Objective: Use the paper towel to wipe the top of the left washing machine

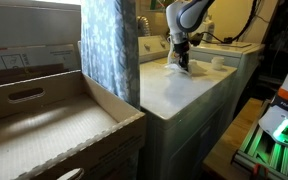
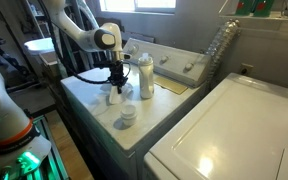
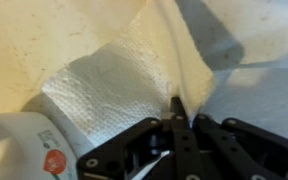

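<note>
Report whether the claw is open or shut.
Shut on the paper towel: in the wrist view the claw has its fingertips together, pinching a fold of the towel.

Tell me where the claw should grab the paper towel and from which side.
Pinch the raised fold of the paper towel, coming straight down from above. It lies crumpled and low on the left washing machine, so flat edges offer little to grip, while the ridge stands up. In the wrist view the claw looks shut on that fold.
</note>
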Controlling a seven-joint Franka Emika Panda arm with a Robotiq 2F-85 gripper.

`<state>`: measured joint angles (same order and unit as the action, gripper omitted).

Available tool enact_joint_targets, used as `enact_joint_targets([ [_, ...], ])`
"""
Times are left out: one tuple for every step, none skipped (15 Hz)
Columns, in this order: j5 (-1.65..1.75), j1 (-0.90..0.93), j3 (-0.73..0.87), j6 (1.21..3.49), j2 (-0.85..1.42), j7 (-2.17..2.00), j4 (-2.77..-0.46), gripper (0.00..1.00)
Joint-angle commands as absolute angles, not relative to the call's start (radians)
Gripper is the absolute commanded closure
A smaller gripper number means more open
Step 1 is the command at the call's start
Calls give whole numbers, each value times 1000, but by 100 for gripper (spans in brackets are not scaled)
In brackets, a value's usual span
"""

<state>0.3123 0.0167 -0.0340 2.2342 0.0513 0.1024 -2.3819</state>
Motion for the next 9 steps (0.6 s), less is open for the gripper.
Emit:
enact_joint_targets([
  [75,10,-40,2251,40,304,-2398,100],
  [77,9,-34,2271,46,271,-2397,100],
  [48,2,-25,2283,60,243,-2388,100],
  [45,-2,-19,2316,64,211,-2392,100],
  [92,-5,-9,2376,64,145,-2403,100],
  [144,-6,0,2418,64,83,-2408,100],
  [193,-7,11,2456,66,26,-2413,100],
  [262,-6,23,2483,67,-46,-2415,100],
  [338,-4,34,2486,67,-114,-2414,100],
])
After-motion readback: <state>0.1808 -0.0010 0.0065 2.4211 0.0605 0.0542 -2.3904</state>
